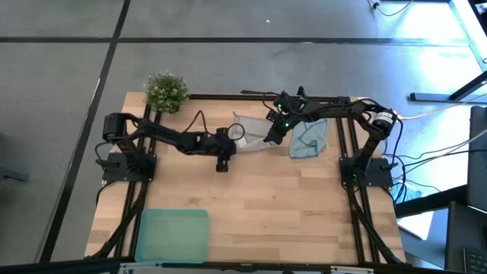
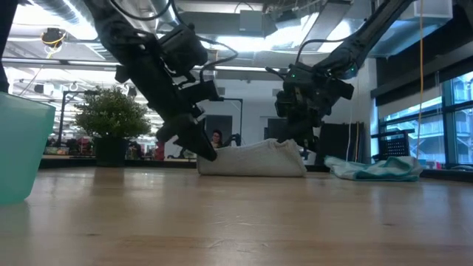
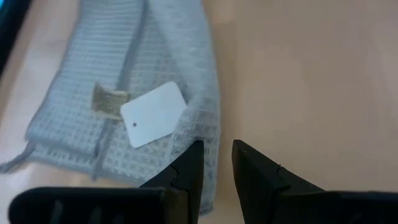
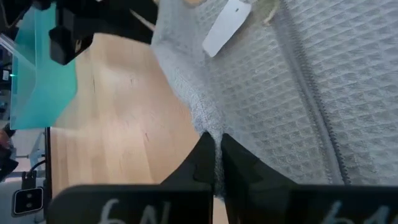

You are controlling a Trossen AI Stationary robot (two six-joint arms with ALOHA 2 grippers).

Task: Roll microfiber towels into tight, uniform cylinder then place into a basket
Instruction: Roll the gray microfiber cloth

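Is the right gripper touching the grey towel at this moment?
Touching. In the right wrist view the right gripper has its two dark fingers closed on a fold at the edge of the grey towel, with cloth pinched between them.

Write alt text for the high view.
Both arms meet over a pale grey towel at the table's far middle, the right pincer shut on its edge. A light blue towel lies beside it; the mint-green basket sits near-left.
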